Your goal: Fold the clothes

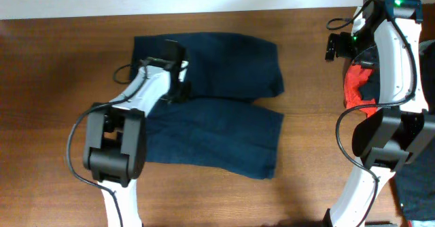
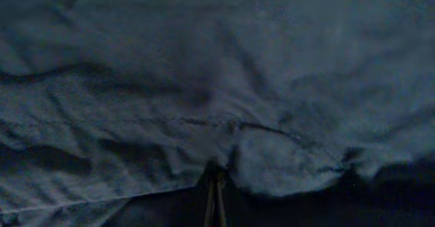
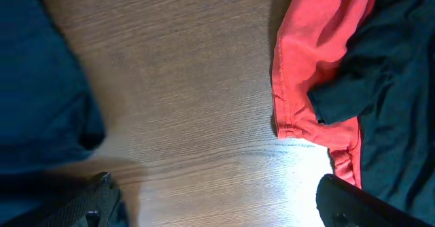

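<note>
Overhead: left claw (image 2: 215,201) tight-shut on navy shorts (image 1: 234,60); right claw (image 3: 224,203) wide apart, empty

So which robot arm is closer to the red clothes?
Right. The right gripper hovers just beside the orange-red garment, jaws open; the left gripper is across the table, pinching the navy shorts.

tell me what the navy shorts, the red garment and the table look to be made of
The navy shorts: likely woven cotton, matte; soft creases and stitched seams show in the left wrist view. The red garment: thin matte cloth, fibre unclear; stitched hem, limp folds. The table: wood or wood-look laminate, can't tell which; brown grain lines, slight sheen where light glares.
</note>
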`<action>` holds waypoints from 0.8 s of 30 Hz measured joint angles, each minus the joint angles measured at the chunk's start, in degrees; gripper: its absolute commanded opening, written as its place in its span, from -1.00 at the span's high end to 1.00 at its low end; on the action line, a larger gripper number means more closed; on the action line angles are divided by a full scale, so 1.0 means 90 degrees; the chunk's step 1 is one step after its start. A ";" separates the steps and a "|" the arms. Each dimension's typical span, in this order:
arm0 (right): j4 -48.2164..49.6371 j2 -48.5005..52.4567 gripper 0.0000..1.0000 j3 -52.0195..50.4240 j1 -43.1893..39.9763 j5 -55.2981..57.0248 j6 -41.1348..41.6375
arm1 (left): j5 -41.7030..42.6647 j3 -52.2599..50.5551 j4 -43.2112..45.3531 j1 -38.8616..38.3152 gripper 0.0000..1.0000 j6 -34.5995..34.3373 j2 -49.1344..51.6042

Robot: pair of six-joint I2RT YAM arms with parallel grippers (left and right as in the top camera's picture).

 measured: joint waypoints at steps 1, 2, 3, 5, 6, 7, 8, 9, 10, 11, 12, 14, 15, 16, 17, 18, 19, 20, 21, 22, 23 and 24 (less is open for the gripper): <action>0.0000 0.0000 -0.97 0.0000 0.0000 0.0000 -0.0002 | -0.0022 0.0000 0.0002 -0.0129 0.89 0.0000 0.0002; 0.0000 0.0000 -0.98 0.0000 0.0000 0.0000 0.0000 | -0.0019 0.0007 0.0002 -0.0223 0.89 0.0000 0.0007; 0.0000 0.0000 -0.97 0.0000 0.0000 0.0000 -0.0002 | -0.0002 0.0027 0.0000 -0.0277 0.89 0.0000 0.0015; 0.0000 0.0000 -0.97 0.0000 0.0000 0.0000 -0.0002 | 0.0248 0.0216 0.0007 -0.0430 0.88 0.0000 0.0078; 0.0000 0.0000 -0.97 0.0000 0.0000 0.0000 -0.0002 | 0.0359 0.0345 0.0000 -0.0481 0.88 0.0000 0.0102; 0.0000 0.0000 -0.97 0.0000 0.0000 0.0000 -0.0007 | 0.0461 0.0500 0.0002 -0.0539 0.87 0.0000 0.0134; 0.0000 0.0000 -0.97 0.0000 0.0000 0.0000 -0.0002 | 0.0544 0.0702 0.0000 -0.0612 0.87 0.0000 0.0158; 0.0000 0.0000 -0.97 0.0000 0.0000 0.0000 -0.0005 | 0.0624 0.0942 0.0000 -0.0724 0.87 0.0000 0.0168; 0.0000 0.0000 -0.98 0.0000 0.0000 0.0000 -0.0005 | 0.0670 0.1115 -0.0032 -0.0797 0.87 0.0000 0.0168; -0.0002 0.0000 -0.97 0.0000 0.0000 0.0000 -0.0005 | 0.0714 0.1336 -0.0121 -0.0872 0.87 0.0000 0.0168; 0.0000 0.0000 -0.97 0.0000 0.0000 0.0000 -0.0005 | 0.0760 0.1654 -0.0231 -0.0962 0.87 0.0000 0.0168; -0.0002 0.0000 -0.97 -0.0002 0.0000 0.0002 -0.0005 | 0.0826 0.2237 -0.0622 -0.1086 0.87 0.0000 0.0168; 0.0000 0.0000 -0.97 0.0000 0.0000 0.0000 -0.0005 | 0.0831 0.2465 -0.0940 -0.1100 0.87 -0.0005 0.0168; 0.0000 0.0000 -0.97 0.0000 0.0000 0.0000 -0.0005 | 0.0823 0.2671 -0.1290 -0.1088 0.87 -0.0029 0.0168; -0.0005 0.0000 -0.97 0.0000 0.0000 0.0000 0.0002 | 0.0818 0.2841 -0.1588 -0.1059 0.88 -0.0068 0.0165; 0.0000 0.0000 -0.97 0.0000 0.0000 0.0000 -0.0005 | 0.0816 0.2939 -0.1841 -0.1027 0.88 -0.0107 0.0165; -0.0005 0.0000 -0.97 0.0000 0.0000 0.0000 -0.0005 | 0.0818 0.2968 -0.2130 -0.1001 0.87 -0.0148 0.0165; -0.0005 0.0000 -0.98 0.0000 0.0000 0.0000 -0.0005 | 0.0816 0.2970 -0.2307 -0.0984 0.87 -0.0172 0.0165; -0.0002 0.0000 -0.97 0.0000 0.0000 0.0000 -0.0007 | 0.0816 0.2968 -0.2676 -0.0957 0.88 -0.0194 0.0185; 0.0000 0.0000 -0.97 0.0000 0.0000 0.0000 0.0000 | 0.0814 0.2968 -0.2829 -0.0954 0.88 -0.0197 0.0204; -0.0002 0.0000 -0.97 0.0000 0.0000 0.0000 -0.0005 | 0.0818 0.2968 -0.2926 -0.0954 0.88 -0.0202 0.0226; -0.0002 0.0000 -0.97 0.0000 0.0000 0.0000 -0.0002 | 0.0818 0.2968 -0.3050 -0.0954 0.87 -0.0211 0.0255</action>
